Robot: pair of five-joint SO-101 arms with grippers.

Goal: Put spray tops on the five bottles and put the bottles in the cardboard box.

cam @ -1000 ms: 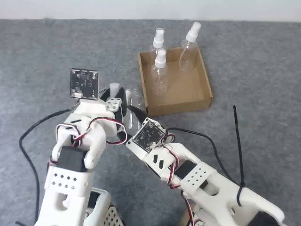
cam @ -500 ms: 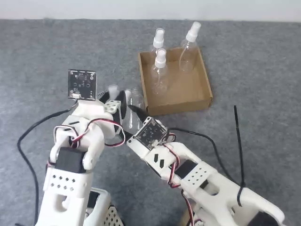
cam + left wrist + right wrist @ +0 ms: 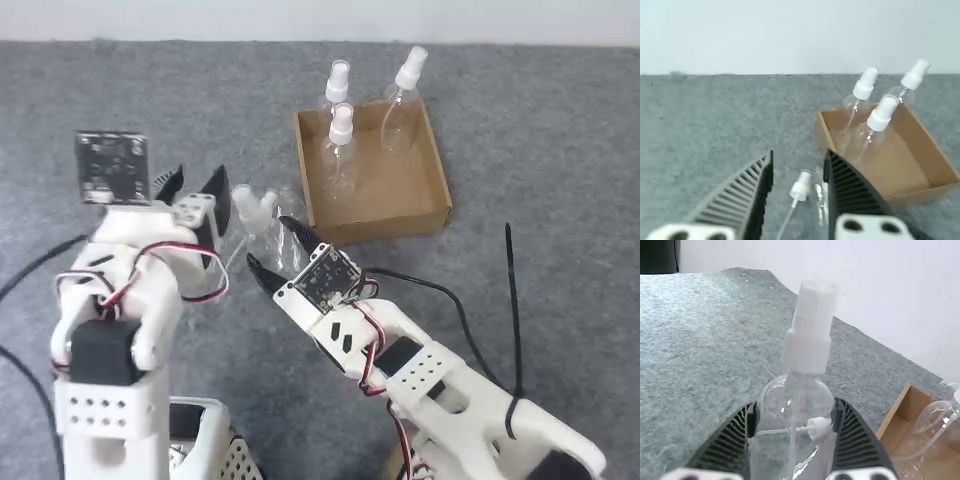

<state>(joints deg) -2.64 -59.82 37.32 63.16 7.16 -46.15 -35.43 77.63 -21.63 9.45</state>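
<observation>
A clear bottle [image 3: 796,405] with a white spray top [image 3: 810,330] stands upright between the fingers of my right gripper [image 3: 796,412], which is shut on it. From above, that gripper [image 3: 272,248] sits just left of the cardboard box [image 3: 430,200], with the bottle's top [image 3: 265,205] beside a second white spray top [image 3: 243,197]. My left gripper [image 3: 192,186] hangs open to the left of them, nothing between its fingers [image 3: 752,187]. One capped bottle [image 3: 340,150] stands in the box. Two more [image 3: 337,80] [image 3: 405,75] lean at its back wall.
Grey carpet [image 3: 520,120] covers the table. Black cables [image 3: 505,290] run across it near the right arm. A white perforated part of my frame sits at the front edge by the left arm's base.
My left arm has drawn back to the left, away from the bottles, and its gripper now stands open. The right gripper stays at the bottle beside the box.
</observation>
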